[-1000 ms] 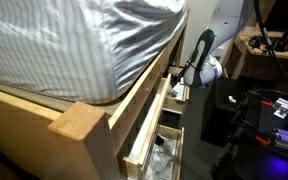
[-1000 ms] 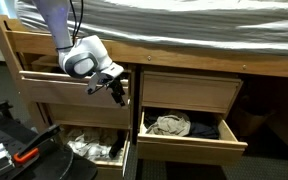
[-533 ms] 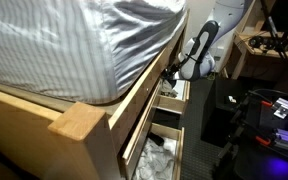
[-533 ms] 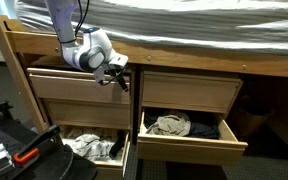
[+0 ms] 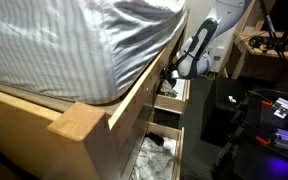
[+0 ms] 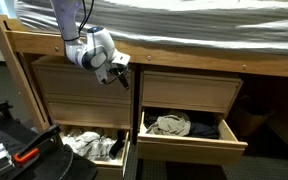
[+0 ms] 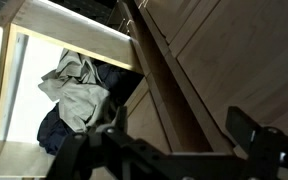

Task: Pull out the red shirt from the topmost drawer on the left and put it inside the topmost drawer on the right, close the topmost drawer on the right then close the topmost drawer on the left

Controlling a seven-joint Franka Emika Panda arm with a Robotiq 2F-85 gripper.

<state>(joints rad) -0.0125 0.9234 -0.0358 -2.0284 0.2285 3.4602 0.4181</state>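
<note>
Now we see the pale wooden top-left drawer (image 6: 79, 88) pushed in since earlier; our black claw (image 6: 121, 76) gapes wide, empty.

Bed frame (image 6: 184, 58): pale wood, with a blocky corner post (image 5: 79, 120) at the near end in an exterior view.
Mattress (image 6: 204, 20): lies straight on the frame, wrapped in a grey striped sheet.
Left upper drawer (image 6: 74, 90): plain wooden front, looks flush with the frame.
Right upper drawer (image 6: 189, 92): shut, nothing on its front.
Left lower drawer (image 6: 125, 158): stands open, with a heap of light and dark clothes (image 6: 89, 145) inside.
Right lower drawer (image 6: 189, 148): stands open, with a crumpled grey-beige garment (image 6: 169, 125) on its bottom.
Wrist view: an open drawer (image 7: 14, 110) with a pale bottom, where a grey garment (image 7: 79, 95) lies partly over a dark blue one (image 7: 52, 132).
</note>
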